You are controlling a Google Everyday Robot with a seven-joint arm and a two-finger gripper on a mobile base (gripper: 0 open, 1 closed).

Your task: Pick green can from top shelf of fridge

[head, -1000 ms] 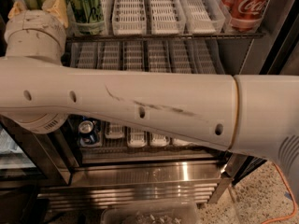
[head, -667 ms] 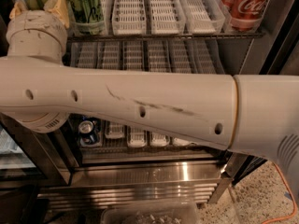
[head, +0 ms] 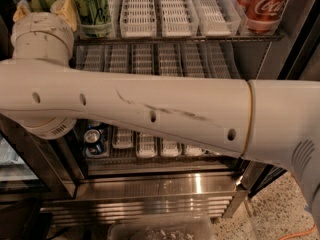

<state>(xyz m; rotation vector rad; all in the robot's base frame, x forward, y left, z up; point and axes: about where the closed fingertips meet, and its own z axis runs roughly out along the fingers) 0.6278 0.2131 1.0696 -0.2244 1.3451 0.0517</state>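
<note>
In the camera view, my arm [head: 150,114] stretches across the fridge [head: 165,184], probably because the target stands at the far end of the top shelf [head: 175,38]. The green can [head: 92,6] is well left of the red Coca-Cola can [head: 262,6]. My gripper [head: 44,10] sits farther left still. It is open and not holding anything.

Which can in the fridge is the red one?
The Coca-Cola can at the far right of the top shelf. The green can stands at the left, beside the gripper, and the blue can sits lower down.
</note>
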